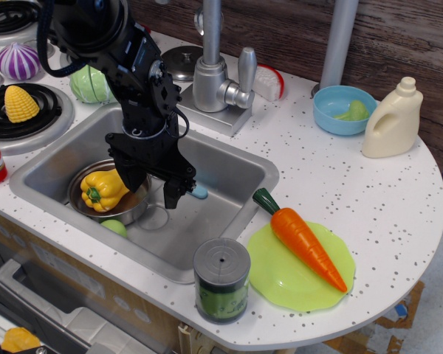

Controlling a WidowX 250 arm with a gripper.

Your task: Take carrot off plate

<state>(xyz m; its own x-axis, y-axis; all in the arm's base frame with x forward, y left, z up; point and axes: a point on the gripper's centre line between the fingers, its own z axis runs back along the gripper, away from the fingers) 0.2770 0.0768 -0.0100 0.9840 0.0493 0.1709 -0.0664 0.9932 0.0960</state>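
The orange carrot with a dark green stem cap lies diagonally on the lime-green plate, stem end poking over the plate's far-left rim. The plate sits on the speckled counter at the front right. My gripper hangs over the sink, well left of the plate. Its two black fingers point down and stand apart, with nothing between them.
A grey-lidded can stands just left of the plate. The sink holds a metal pot with a yellow bell pepper. A faucet, light-blue bowl, cream bottle and corn cob are around.
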